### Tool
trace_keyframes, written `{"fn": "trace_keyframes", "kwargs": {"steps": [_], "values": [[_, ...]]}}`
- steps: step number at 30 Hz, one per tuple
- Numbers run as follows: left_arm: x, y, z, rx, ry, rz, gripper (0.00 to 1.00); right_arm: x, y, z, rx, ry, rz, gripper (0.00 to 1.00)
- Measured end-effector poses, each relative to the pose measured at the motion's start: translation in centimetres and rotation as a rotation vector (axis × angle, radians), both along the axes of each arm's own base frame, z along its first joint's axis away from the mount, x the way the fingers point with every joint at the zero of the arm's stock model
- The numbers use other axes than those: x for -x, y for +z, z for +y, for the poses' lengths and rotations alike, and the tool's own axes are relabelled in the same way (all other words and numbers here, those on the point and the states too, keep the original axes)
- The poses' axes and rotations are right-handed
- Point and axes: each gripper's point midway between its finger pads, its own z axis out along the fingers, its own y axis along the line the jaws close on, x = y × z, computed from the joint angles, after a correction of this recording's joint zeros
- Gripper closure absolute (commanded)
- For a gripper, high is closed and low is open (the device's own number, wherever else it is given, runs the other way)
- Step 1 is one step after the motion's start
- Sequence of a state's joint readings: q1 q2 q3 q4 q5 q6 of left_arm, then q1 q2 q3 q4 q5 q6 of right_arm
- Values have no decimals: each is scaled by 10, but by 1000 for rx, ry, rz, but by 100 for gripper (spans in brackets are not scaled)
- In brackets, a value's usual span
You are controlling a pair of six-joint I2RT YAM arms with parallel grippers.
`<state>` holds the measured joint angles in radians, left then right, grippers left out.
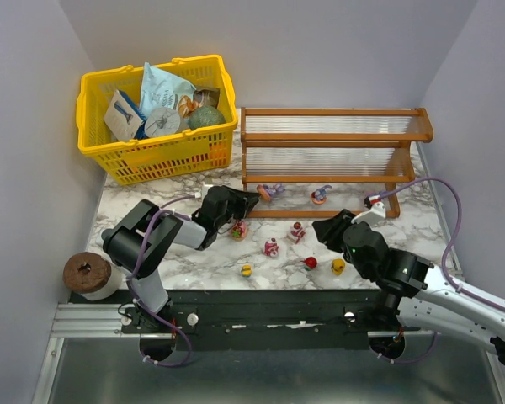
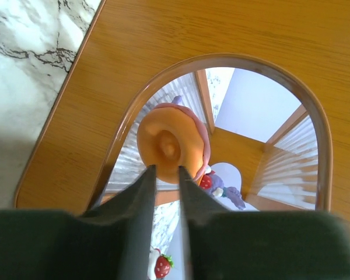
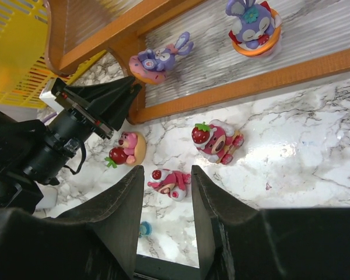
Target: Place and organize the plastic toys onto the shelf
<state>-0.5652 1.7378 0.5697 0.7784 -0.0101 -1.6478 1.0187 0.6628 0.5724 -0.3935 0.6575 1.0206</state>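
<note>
The shelf [image 1: 332,139] stands at the back right. Two purple toys are on its bottom tier, one lying on its side [image 1: 269,192] [image 3: 154,58] and one upright [image 1: 320,195] [image 3: 252,26]. My left gripper [image 1: 254,200] [image 2: 167,169] is slightly open at the shelf's left end panel [image 2: 221,35]. Its tips are at the orange base of the lying toy [image 2: 169,140]. My right gripper [image 1: 324,227] [image 3: 167,170] is open above the table, and a pink toy [image 3: 174,182] [image 1: 271,247] shows between its fingers. Several more toys lie on the table: pink [image 1: 238,229], pink [image 1: 296,231], red [image 1: 310,263], yellow [image 1: 338,267] and yellow [image 1: 246,270].
A yellow basket [image 1: 156,114] of packets and jars stands at the back left, beside the shelf. A brown roll [image 1: 91,273] sits at the near left edge. Grey walls close in on the left, back and right.
</note>
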Motion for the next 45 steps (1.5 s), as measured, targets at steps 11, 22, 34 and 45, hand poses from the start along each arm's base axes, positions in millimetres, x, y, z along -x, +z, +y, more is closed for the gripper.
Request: {"fn": "trace_keyframes", "kwargs": {"steps": [11,22,34,45], "values": [[0,8,-1,5,-15,-55,43,-1,-3,-2,12,-9,2,54],[-6,0,-14,-24,-73,-64,50,-2,-5,-3,23,-16,5,54],[-5,8,-15,35,-67,-91,88,-2,-7,-4,33,-25,8,55],[2,4,-10,69,-58,-102,93,-3,-13,-3,45,-29,22,55]]}}
